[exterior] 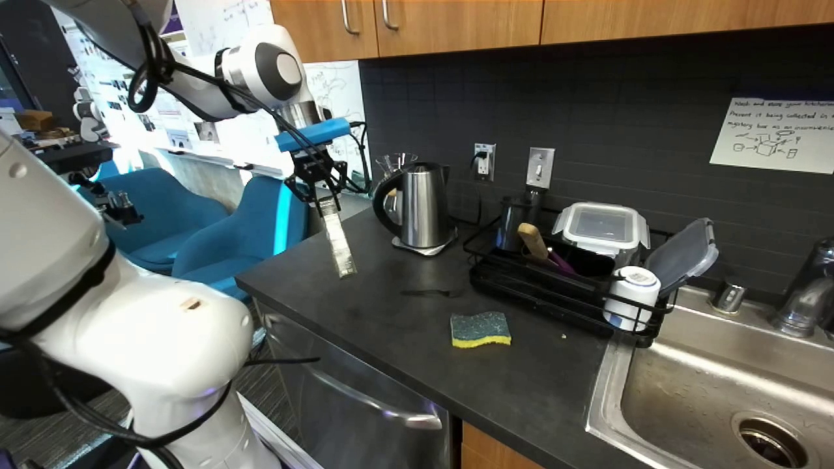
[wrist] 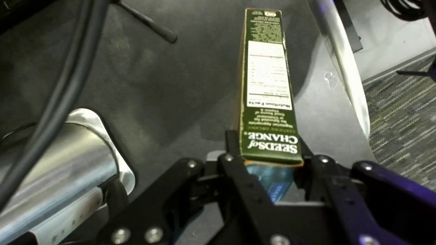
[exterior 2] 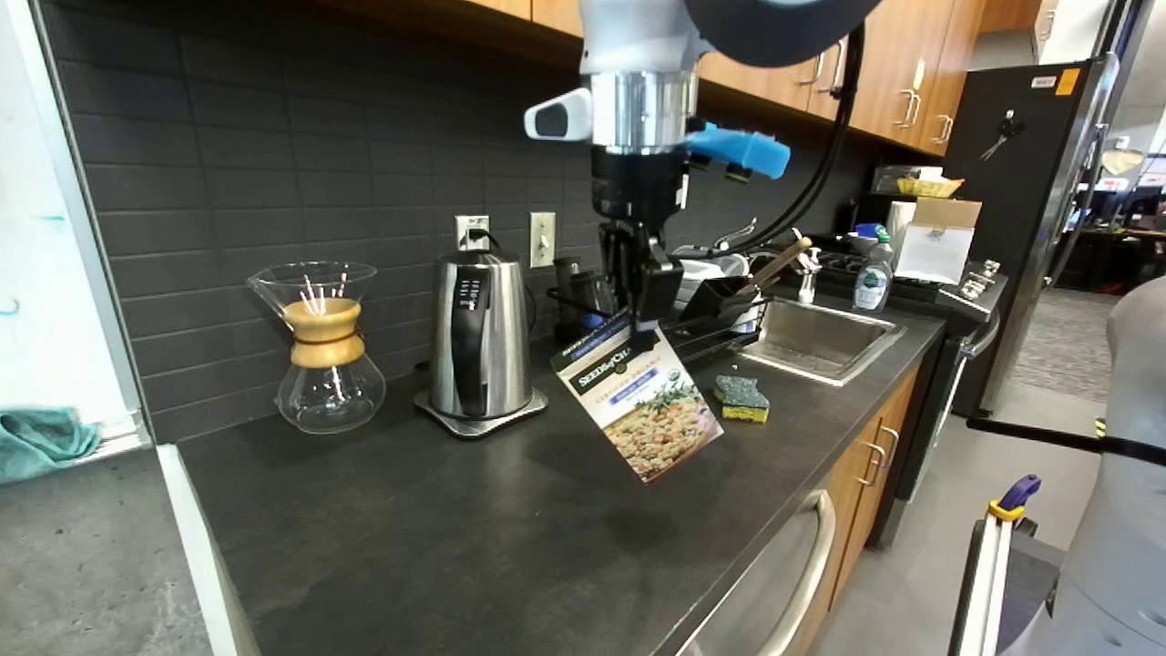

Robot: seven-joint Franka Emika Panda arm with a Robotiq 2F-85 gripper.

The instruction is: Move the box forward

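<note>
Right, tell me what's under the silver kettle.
The kettle stands on a flat silver base, whose edge partly shows in all three views. The kettle covers the base's middle, and the base covers the countertop directly beneath; neither part can be seen.

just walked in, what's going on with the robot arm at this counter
The robot arm has its gripper closed on a printed Seeds of Change box, holding it near its upper end. The box hangs tilted and appears to be off the counter. The aim is to move it forward, and it has not been set down yet. The kettle stands on its base nearby and the sponge lies on the counter, neither in the gripper.
</note>
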